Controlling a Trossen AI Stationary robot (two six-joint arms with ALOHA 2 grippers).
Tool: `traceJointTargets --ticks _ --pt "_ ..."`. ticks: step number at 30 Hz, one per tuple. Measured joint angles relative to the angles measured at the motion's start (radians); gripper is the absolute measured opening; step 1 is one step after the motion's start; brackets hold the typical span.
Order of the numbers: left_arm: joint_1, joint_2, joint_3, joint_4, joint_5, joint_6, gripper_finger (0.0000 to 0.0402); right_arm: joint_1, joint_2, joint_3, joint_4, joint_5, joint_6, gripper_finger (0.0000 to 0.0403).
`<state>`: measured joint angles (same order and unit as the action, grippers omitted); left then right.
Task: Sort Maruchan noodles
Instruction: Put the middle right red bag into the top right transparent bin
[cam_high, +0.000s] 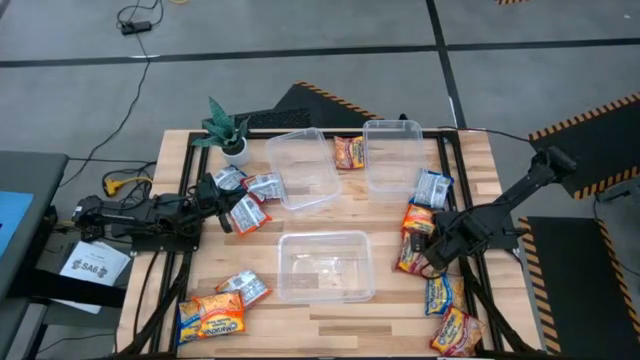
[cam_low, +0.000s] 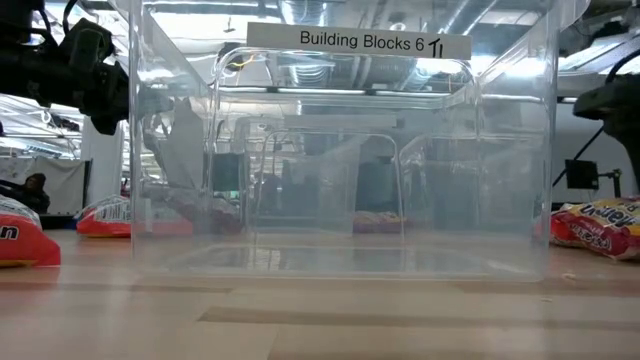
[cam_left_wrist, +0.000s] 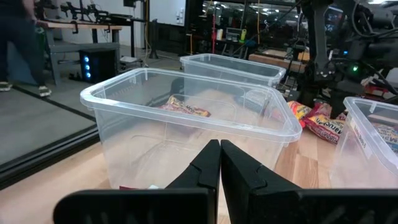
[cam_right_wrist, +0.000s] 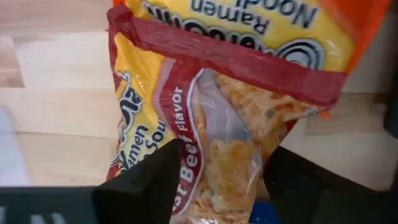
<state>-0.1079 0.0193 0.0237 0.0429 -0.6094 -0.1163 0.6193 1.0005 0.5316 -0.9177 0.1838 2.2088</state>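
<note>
Maruchan packets lie flat around three clear tubs. My right gripper (cam_high: 428, 258) (cam_right_wrist: 224, 152) is open and points down over a red-orange beef packet (cam_high: 413, 253) (cam_right_wrist: 205, 155) at the table's right side, one finger on each side of it. An orange-yellow packet (cam_right_wrist: 261, 25) overlaps that packet's far end. My left gripper (cam_high: 222, 215) (cam_left_wrist: 220, 149) is shut and held level, beside a blue-white packet (cam_high: 246, 213) and facing the middle tub (cam_left_wrist: 186, 106). Two more packets (cam_high: 263, 186) lie near the plant. My right gripper's fingers (cam_right_wrist: 149, 180) stand on either side of the red-orange packet's clear-windowed middle (cam_right_wrist: 217, 168), coming from above. One finger overlaps the packet's edge in the wrist view. I cannot tell whether it touches. The packet lies flat on the table.
Tubs stand at the far middle (cam_high: 303, 168), the far right (cam_high: 392, 155) and the near centre (cam_high: 325, 265). An orange packet (cam_high: 348, 152) lies between the far tubs. Other packets lie at the near left (cam_high: 212, 318) and down the right side (cam_high: 438, 295). A potted plant (cam_high: 228, 130) stands at the far left.
</note>
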Motion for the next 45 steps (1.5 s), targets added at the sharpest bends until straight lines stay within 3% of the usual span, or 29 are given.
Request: traceJointTargets --ticks 2,6,7,12,17,22,25,29,33,40,45 --pt "0.000 0.000 0.000 0.000 0.000 0.000 0.0000 0.000 -0.002 0.000 0.024 0.002 -0.046 0.0177" --pt "0.000 0.000 0.000 0.000 0.000 0.000 0.0000 0.003 -0.033 0.043 0.044 0.002 -0.152 0.0037" --pt "0.000 0.000 0.000 0.000 0.000 0.000 0.0000 0.003 -0.046 0.060 0.044 0.002 -0.189 0.0021" --pt "0.000 0.000 0.000 0.000 0.000 0.000 0.0000 -0.017 -0.137 0.199 0.039 0.031 -0.357 0.0007" --pt "0.000 0.000 0.000 0.000 0.000 0.000 0.0000 -0.093 -0.196 0.404 0.047 0.264 -0.595 0.0006" --pt "0.000 0.000 0.000 0.000 0.000 0.000 0.0000 -0.296 -0.191 0.562 0.040 0.549 -0.910 0.0005" --pt "0.000 0.000 0.000 0.000 0.000 0.000 0.0000 -0.473 -0.180 0.593 0.039 0.616 -1.079 0.0005" --pt "0.000 0.000 0.000 0.000 0.000 0.000 0.0000 -0.725 -0.155 0.592 0.001 0.521 -1.213 0.0005" --pt "0.000 0.000 0.000 0.000 0.000 0.000 0.0000 -0.895 -0.096 0.591 -0.001 0.369 -1.315 0.0007" --pt "0.000 0.000 0.000 0.000 0.000 0.000 0.0000 -1.034 0.035 0.591 0.030 0.238 -1.422 0.0060" --pt "0.000 0.000 0.000 0.000 0.000 0.000 0.0000 -1.106 0.068 0.592 0.041 0.147 -1.408 0.0127"
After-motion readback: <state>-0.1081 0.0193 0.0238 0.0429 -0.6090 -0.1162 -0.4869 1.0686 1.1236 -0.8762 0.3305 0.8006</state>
